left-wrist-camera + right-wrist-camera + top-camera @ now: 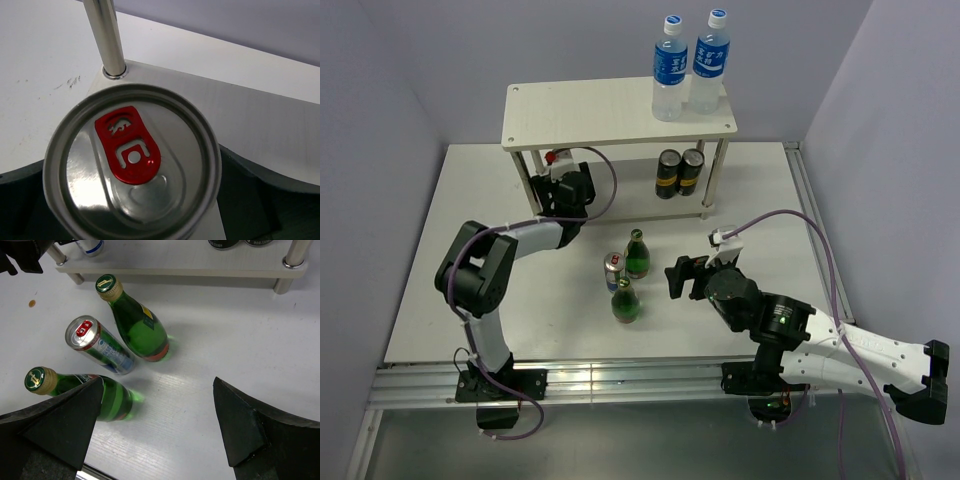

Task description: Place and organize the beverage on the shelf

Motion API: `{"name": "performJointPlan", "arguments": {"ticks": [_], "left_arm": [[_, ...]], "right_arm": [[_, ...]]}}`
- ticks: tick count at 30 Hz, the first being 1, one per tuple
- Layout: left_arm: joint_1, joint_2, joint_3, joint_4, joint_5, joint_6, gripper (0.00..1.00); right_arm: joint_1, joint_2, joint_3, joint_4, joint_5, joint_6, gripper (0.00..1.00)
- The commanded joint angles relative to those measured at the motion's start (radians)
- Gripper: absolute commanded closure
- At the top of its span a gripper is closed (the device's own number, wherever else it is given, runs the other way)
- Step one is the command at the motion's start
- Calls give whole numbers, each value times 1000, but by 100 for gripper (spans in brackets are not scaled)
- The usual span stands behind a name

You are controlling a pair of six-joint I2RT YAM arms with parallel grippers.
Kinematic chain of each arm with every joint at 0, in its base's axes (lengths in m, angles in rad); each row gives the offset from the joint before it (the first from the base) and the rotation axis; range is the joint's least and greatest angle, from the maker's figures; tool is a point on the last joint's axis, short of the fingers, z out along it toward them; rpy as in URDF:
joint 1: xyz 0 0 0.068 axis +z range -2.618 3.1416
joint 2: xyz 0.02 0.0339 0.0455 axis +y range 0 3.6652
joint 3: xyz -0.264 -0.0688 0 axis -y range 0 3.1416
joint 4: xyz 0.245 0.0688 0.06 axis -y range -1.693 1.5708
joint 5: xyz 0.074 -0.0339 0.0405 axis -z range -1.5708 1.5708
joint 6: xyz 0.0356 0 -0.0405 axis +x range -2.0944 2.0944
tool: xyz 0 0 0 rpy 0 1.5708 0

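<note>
The shelf (590, 115) stands at the back, with two water bottles (668, 70) on its top board and two black cans (668, 173) on the right of its lower board. My left gripper (558, 166) reaches under the top board and is open at a silver can with a red tab (132, 165). The can stands on the lower board (250, 125) beside a metal leg (105, 37). My right gripper (157, 390) is open and empty above the table. Before it stand two green bottles (137, 325) (116, 399) and a silver and blue can (100, 347).
The green bottles (637, 255) (625, 302) and the loose can (614, 268) stand close together mid-table, left of my right gripper (682, 280). Purple walls close in the left, back and right. A metal rail (620, 380) runs along the near edge.
</note>
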Motion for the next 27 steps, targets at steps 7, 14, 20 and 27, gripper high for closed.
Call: {"name": "performJointPlan", "arguments": {"ticks": [7,14,20,27], "left_arm": [[-32,-230,-70,-89,-22,-52,1],[-121,-403,-147,-218,19,-84,1],[-234,-572,-271,-306,-30,-130,1],[-371,-758,-402,-489,-55,-278,1]], "right_arm": [[-6,-17,-14,19,3,14,3],[-5,-19,-23,22,0,25,4],[-5,-22,-31,19,4,28,4],[-5,-19,-35,22,6,32,4]]}}
